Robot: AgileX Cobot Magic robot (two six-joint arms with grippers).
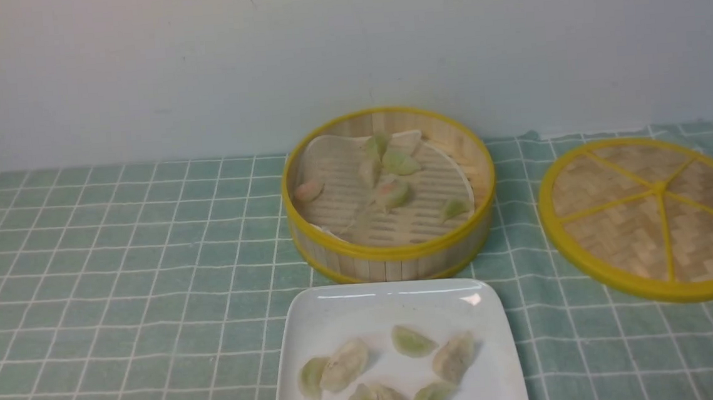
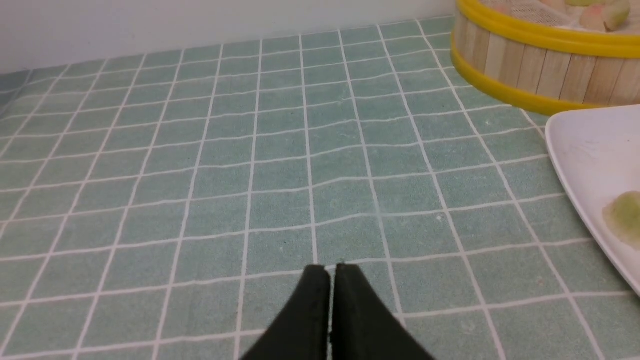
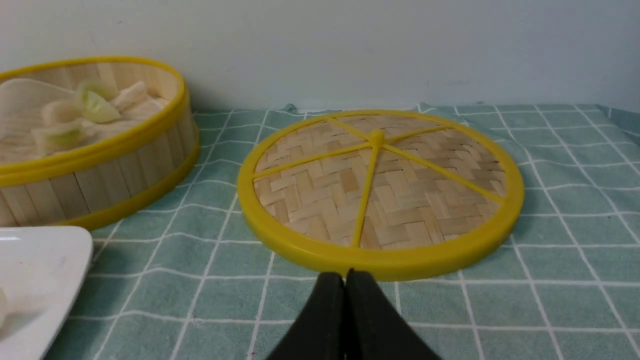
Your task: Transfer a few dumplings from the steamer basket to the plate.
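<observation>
The steamer basket (image 1: 392,257) stands mid-table near the wall, with several dumplings (image 1: 393,192) on its ribbed liner. Just in front of it lies the white plate (image 1: 395,304), and several more dumplings (image 1: 411,342) lie on that. My left gripper (image 2: 330,270) is shut and empty, low over bare cloth to the left of the plate (image 2: 590,150) and the basket (image 2: 540,65). Also shut on nothing, my right gripper (image 3: 345,275) sits just short of the lid's near rim, to the right of the basket (image 3: 100,175) and the plate (image 3: 35,265).
The flat woven lid (image 1: 652,217) with its yellow rim and spokes lies on the table right of the basket. A green checked cloth (image 1: 117,273) covers the table. A pale wall (image 1: 346,50) rises close behind the basket.
</observation>
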